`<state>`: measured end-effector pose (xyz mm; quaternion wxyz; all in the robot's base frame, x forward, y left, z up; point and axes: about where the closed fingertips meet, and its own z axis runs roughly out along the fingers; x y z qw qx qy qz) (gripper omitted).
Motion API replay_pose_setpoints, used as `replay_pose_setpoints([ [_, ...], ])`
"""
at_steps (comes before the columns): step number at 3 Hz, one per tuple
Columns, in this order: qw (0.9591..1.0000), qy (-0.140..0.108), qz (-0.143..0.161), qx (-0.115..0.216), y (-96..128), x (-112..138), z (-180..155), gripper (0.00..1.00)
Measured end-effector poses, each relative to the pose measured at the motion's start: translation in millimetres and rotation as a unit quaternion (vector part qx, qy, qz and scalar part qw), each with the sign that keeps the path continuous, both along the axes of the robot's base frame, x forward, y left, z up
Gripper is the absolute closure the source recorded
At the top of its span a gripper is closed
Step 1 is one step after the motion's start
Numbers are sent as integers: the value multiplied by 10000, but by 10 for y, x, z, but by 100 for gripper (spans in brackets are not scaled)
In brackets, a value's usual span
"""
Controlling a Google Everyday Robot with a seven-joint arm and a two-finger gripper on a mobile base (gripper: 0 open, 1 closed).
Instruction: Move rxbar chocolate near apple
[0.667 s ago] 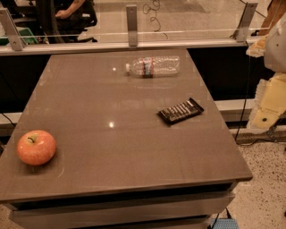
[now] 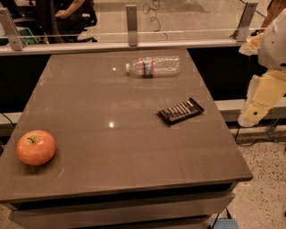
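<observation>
The rxbar chocolate [image 2: 180,111], a flat black wrapper with white lettering, lies on the brown table [image 2: 111,170] right of centre, near the right edge. The apple [image 2: 36,147], red-orange with a short stem, sits at the table's front left corner, far from the bar. My gripper [image 2: 261,98], cream-coloured, hangs off the table's right side, to the right of the bar and apart from it, with nothing in it that I can see.
A clear plastic water bottle [image 2: 153,65] lies on its side at the back of the table. A glass barrier with metal posts [image 2: 131,24] runs behind the table. A person sits on a chair [image 2: 67,13] beyond it.
</observation>
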<state>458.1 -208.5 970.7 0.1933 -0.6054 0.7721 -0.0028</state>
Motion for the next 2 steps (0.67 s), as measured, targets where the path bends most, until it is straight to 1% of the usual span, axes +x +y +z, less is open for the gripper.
replay_pose_setpoints([
  [1, 9986, 33, 227, 482, 203, 252, -206, 0],
  [2, 9956, -20, 560, 750, 402, 435, -498, 0],
])
